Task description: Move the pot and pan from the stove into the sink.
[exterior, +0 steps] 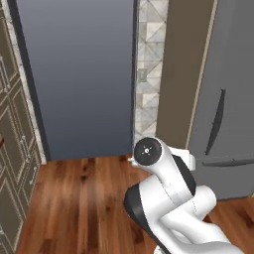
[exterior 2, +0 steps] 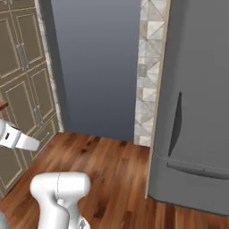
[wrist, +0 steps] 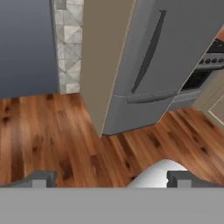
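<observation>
Left base view: arm (exterior: pixel 168 198) folded in low at lower right, facing a blue-grey wall (exterior: pixel 79 74), tiled strip (exterior: pixel 147 69), and grey fridge (exterior: pixel 228 99). Wood floor (exterior: pixel 79 198), cabinet doors (exterior: pixel 15 149) on the left.

Right base view: same corner, with the fridge on the right and its dark handle (exterior 2: pixel 175 125) upright. No counter here.

Hand view: gripper (wrist: pixel 111 179) fingertips stand wide apart, nothing between them. Fridge fills the centre; past its far side, at the right edge, sits the stove (wrist: pixel 209 61), its steel front and knob row showing. Pot, pan and sink: can't tell where from here.

Step in hand looks like driving to the stove. Advice: swing the base around the fridge corner, keep the arm tucked, and square up to the cooktop before reaching.
</observation>
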Robot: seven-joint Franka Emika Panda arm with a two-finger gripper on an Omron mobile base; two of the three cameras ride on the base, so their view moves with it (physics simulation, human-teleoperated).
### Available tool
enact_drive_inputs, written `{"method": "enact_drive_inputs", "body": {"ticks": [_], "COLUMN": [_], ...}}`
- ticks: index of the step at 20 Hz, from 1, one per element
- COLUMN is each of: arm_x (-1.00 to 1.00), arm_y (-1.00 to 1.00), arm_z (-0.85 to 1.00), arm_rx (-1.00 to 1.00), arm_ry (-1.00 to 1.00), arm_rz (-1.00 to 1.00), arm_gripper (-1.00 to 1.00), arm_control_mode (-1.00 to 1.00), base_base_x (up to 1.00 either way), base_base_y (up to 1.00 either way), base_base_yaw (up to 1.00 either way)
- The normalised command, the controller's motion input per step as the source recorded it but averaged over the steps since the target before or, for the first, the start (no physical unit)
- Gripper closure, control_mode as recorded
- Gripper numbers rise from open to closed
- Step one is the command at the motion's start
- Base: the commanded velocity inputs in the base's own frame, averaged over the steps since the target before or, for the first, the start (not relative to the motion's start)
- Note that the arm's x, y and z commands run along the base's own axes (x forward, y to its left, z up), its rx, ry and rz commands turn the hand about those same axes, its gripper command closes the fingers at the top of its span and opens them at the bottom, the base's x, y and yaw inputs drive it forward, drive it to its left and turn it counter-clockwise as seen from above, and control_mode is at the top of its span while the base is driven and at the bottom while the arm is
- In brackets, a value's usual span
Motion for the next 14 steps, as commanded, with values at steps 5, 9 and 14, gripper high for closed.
{"method": "enact_drive_inputs", "body": {"ticks": [5, 9, 14], "arm_x": [0.00, 0.00, 0.00], "arm_y": [0.00, 0.00, 0.00], "arm_z": [0.00, 0.00, 0.00], "arm_rx": [0.00, 0.00, 0.00], "arm_ry": [0.00, 0.00, 0.00], "arm_rz": [0.00, 0.00, 0.00], "arm_gripper": [-1.00, -1.00, -1.00], "arm_control_mode": [1.00, 1.00, 1.00], "base_base_x": [0.00, -0.05, -0.07], "base_base_y": [-0.08, -0.12, -0.17], "base_base_yaw": [-0.44, -0.37, -0.33]}}
